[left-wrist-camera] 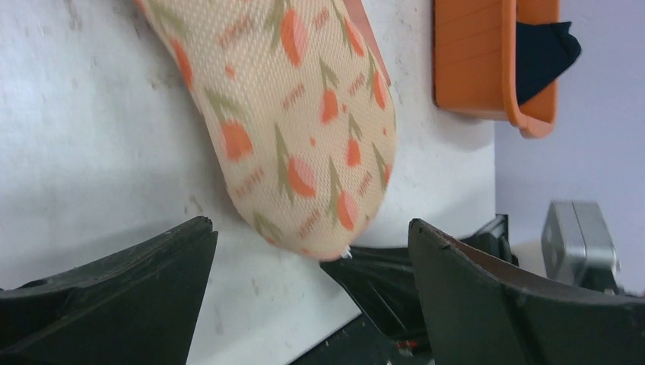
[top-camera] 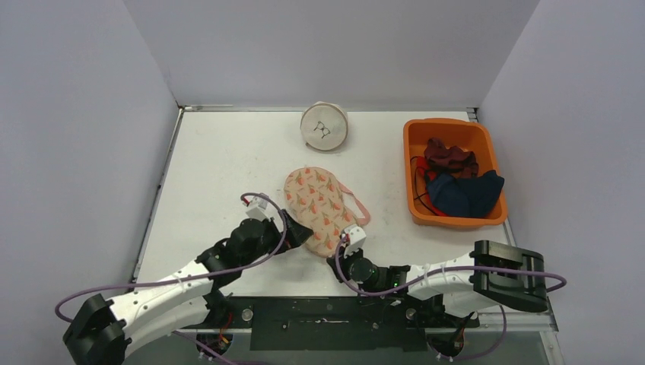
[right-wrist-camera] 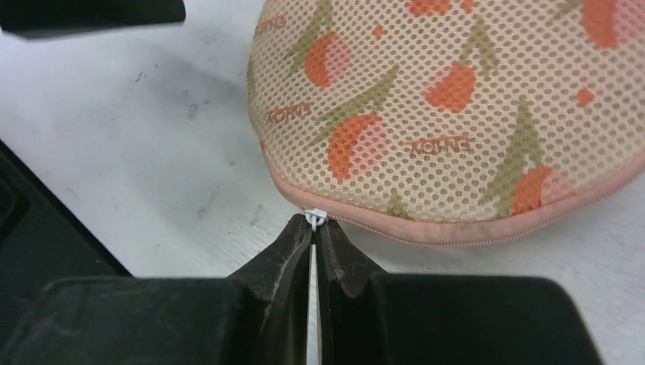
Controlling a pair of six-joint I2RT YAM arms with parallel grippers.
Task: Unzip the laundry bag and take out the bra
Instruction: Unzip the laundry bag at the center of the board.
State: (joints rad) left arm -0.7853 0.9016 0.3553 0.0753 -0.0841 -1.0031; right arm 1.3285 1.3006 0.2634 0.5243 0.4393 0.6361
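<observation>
Bag (top-camera: 316,201), a peach mesh pouch printed with orange tulips, lies flat near the middle of the white surface (top-camera: 220,167), its length running from 11 o'clock to 5 o'clock. Its zip is closed along the pink-trimmed edge that the right wrist view shows. The right tool (right-wrist-camera: 314,237) sits at the bag's 5 o'clock end, its fingers clenched together with the small white zip pull (right-wrist-camera: 315,218) pinched at their very tips. The left tool (left-wrist-camera: 310,228) is at the bag's 8 o'clock side, released, its dark fingers (left-wrist-camera: 137,281) spread wide; the bag's rounded near end lies between them, apart from both. An orange bin (top-camera: 455,220) holding dark red and navy clothes (top-camera: 464,194) stands at 3 o'clock, well apart from the bag; a round white object (top-camera: 324,126) stands at 12 o'clock, near the back wall
</observation>
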